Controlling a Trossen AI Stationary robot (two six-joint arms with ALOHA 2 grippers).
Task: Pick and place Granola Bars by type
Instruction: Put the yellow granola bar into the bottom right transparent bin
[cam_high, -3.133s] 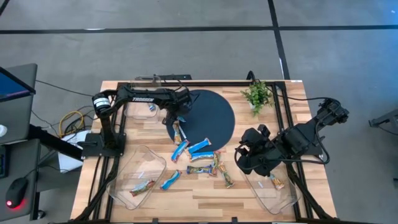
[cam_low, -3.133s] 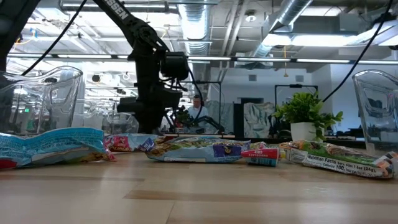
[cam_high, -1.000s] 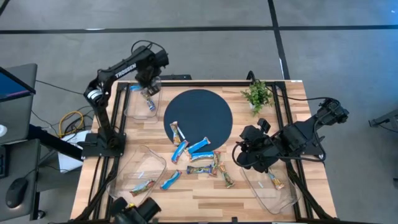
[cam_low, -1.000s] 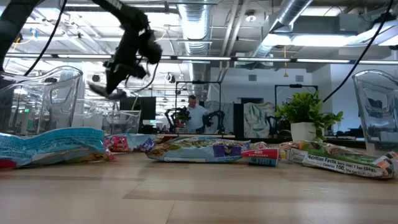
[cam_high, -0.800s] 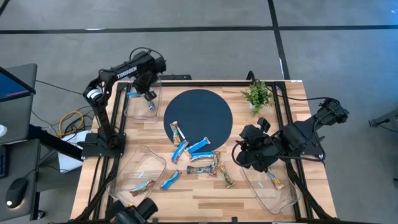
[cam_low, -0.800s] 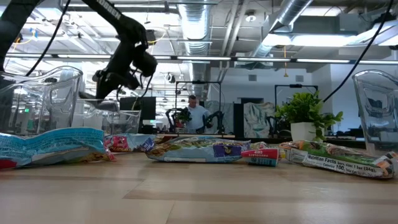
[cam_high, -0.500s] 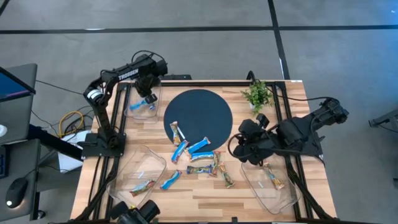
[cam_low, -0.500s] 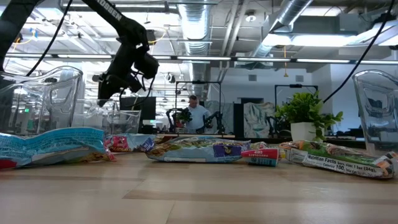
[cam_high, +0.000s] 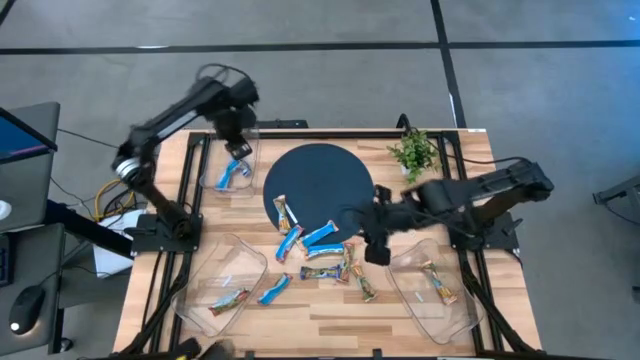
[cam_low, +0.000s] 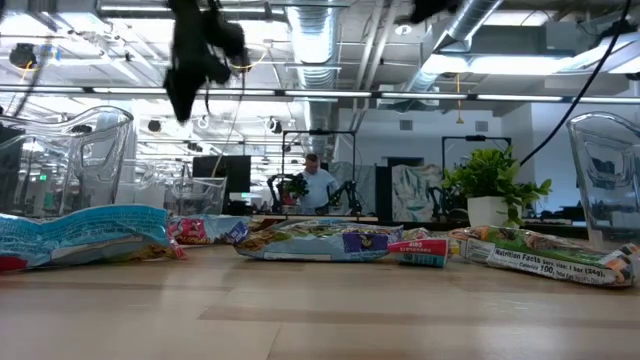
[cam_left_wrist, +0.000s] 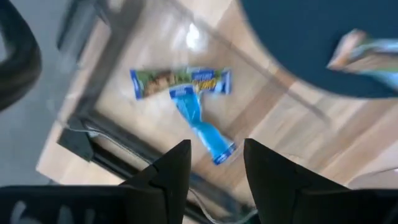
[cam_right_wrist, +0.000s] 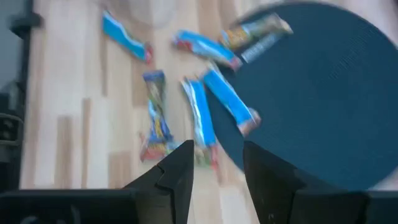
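Left tool (cam_left_wrist: 214, 171) open, empty, above wooden table (cam_high: 330, 305); person (cam_low: 316, 186) in workshop behind.

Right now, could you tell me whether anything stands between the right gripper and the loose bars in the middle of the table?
Nothing visible does. The right gripper, empty with fingers apart, hangs beside the granola bars, and its wrist view shows them unobstructed.

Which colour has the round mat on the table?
Dark navy blue round mat; the high view shows it best.
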